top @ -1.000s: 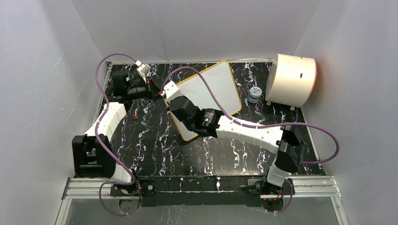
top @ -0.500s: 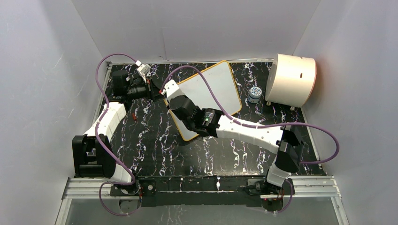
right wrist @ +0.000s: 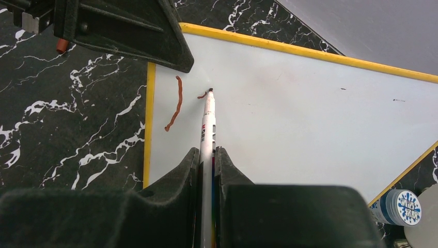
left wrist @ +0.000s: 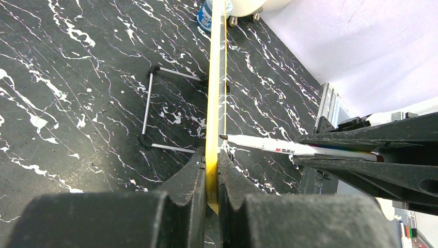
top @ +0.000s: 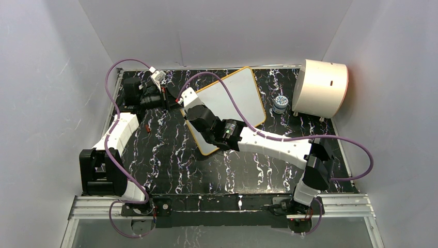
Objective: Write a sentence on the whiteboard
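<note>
Overhead, the whiteboard [top: 235,98] sits towards the far side of a black marbled mat [top: 170,155] veined with white squiggles. Plain pale grey walls [top: 206,31] close in behind the whiteboard and on both sides. To the right of the whiteboard stand a small blue-and-white jar [top: 280,103], just beside its edge, and a cream half-cylinder drum [top: 321,88] further right against the wall.

The left wrist view shows the whiteboard edge-on, propped on a thin wire stand [left wrist: 147,111]. The left fingers [left wrist: 200,164] pinch its yellow rim from either side.

The right fingers [right wrist: 192,163] are clamped on a white marker [right wrist: 207,124], whose dark tip touches the whiteboard's white face near its left rim. Of the sentence [right wrist: 175,106], only a long slanted red stroke and a short red hook at the marker's tip show. The rest of the whiteboard's face is bare apart from a few faint specks.
</note>
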Robot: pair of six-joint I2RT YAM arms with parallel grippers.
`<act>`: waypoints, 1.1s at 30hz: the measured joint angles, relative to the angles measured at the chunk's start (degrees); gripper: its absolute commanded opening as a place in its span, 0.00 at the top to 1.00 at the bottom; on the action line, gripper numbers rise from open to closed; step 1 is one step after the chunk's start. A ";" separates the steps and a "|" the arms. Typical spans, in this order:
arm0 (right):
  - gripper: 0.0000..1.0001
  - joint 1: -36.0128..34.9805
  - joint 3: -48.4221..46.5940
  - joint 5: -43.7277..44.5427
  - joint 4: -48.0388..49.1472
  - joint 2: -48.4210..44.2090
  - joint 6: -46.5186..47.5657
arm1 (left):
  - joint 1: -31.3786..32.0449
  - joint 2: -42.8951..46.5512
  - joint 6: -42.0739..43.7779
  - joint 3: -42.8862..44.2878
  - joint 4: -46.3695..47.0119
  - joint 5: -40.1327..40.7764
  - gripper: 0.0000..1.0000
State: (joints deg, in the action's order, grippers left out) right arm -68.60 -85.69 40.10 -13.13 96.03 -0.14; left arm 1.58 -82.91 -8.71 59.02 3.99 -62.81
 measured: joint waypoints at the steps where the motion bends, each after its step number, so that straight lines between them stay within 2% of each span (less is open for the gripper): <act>1: 1.00 0.00 0.00 -0.04 -0.07 0.00 0.00 | 0.02 0.00 0.00 0.00 0.00 0.00 1.00; 33: 1.00 0.02 -0.87 -5.90 -4.96 0.15 -0.42 | 0.04 0.00 0.17 0.09 -0.20 0.02 1.00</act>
State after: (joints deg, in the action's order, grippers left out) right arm -68.58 -86.56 34.20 -18.09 96.18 -0.56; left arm 1.63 -82.91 -8.54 59.11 3.79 -62.78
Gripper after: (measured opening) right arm 0.197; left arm 0.055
